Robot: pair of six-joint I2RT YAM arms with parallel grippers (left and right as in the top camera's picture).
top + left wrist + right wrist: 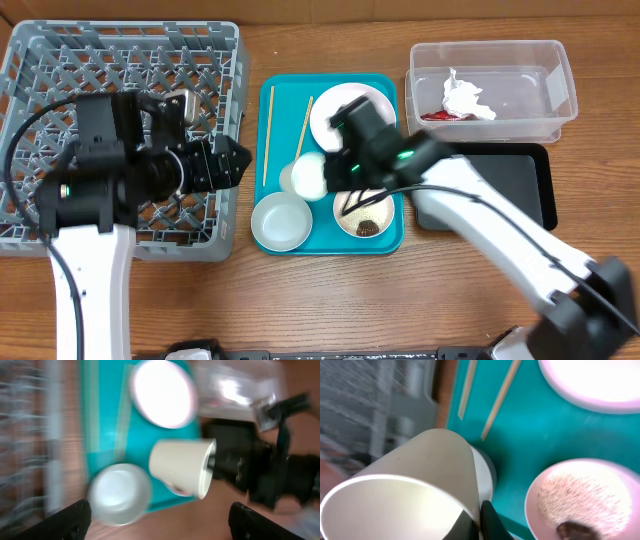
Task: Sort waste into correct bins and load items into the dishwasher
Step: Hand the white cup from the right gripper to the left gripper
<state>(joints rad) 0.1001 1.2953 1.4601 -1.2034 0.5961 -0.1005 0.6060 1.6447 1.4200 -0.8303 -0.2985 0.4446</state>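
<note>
My right gripper (332,172) is shut on the rim of the small white cup (310,175), holding it tipped on its side above the teal tray (385,85); in the right wrist view the fingers (481,522) pinch the cup wall (415,475). On the tray lie the round white plate (352,112), two chopsticks (268,135), the pale grey bowl (280,222) and a small white bowl (364,215) with rice grains and a brown lump (574,531). My left gripper (236,163) is open and empty over the right edge of the grey dish rack (60,60). The clear tub (540,60) holds the napkin (462,97) and the red wrapper (437,116).
The black tray (520,180) lies below the clear tub, partly covered by my right arm. The left wrist view, blurred, shows the cup (182,467), plate (162,392), grey bowl (120,492) and my open fingers (165,525) over bare wood.
</note>
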